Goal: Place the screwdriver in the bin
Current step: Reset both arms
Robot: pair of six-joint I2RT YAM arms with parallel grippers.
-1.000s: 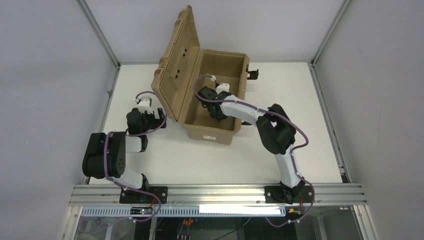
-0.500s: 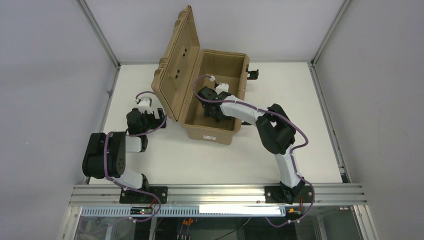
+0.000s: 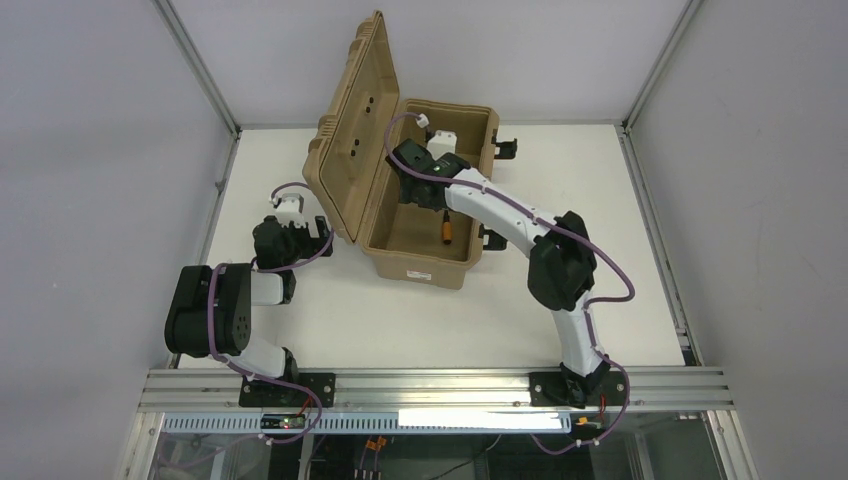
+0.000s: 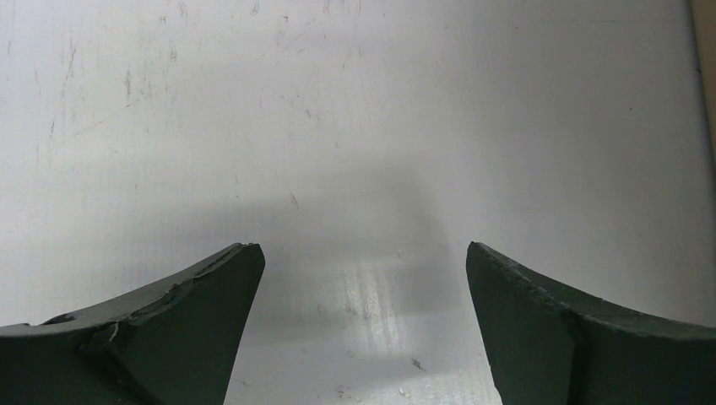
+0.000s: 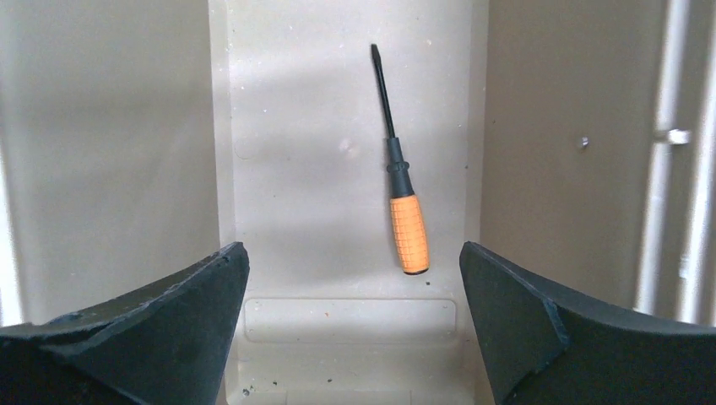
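Top view: screwdriver [image 3: 447, 229] lying inside bin [image 3: 420, 268], right gripper [image 3: 424, 192] hovering above.
Left wrist: left gripper [image 4: 362, 253] gaping wide over table [image 4: 338, 126], holding nothing.
Right wrist: fingers spreading wide, empty; screwdriver resting flat on bin floor.
Placing looking done; arm retreat likely remaining.

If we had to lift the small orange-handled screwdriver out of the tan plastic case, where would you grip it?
Probably across the orange handle, coming straight down: the screwdriver lies flat on the case floor, the handle is its thickest part, and walls block side approaches.
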